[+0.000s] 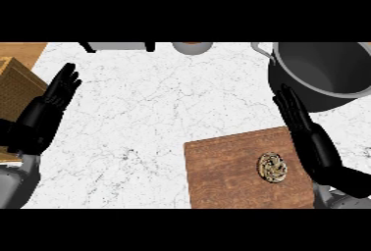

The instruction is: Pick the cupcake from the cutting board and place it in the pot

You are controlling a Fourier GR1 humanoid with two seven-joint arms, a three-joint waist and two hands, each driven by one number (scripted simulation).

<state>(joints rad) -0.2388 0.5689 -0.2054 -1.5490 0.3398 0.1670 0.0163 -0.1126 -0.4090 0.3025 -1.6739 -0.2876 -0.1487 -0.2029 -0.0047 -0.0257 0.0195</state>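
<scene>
- The cupcake [272,167] sits on the cutting board [225,171], toward the board's right side, seen from straight above as a small round top with a pale swirl. It lies just to the left of the right hand's wrist and nearer the robot than that hand's fingertips, not touching the hand.
- It looks light and soft, with a top that would likely smear or crush if pressed. The safer hold is probably round its sides, low down, fingers on one flank and thumb on the other, rather than from the top.
- The right hand [308,132] is flat, fingers straight and held together, edge-on above the board's right margin, pointing away from the robot. It holds nothing.
- The board is a brown wooden slab lying flat on the marble counter [159,98]; nothing else shows on it.
- The pot [319,68] stands just beyond the right hand's fingertips and slightly to their right, a dark grey vessel with a pale rim. What shows of its inside looks empty, though part is cut off by the view's edge.
- The left hand [54,100] rests open, fingers straight, far to the left, well apart from cupcake and pot.
- The pickup has not begun.
</scene>
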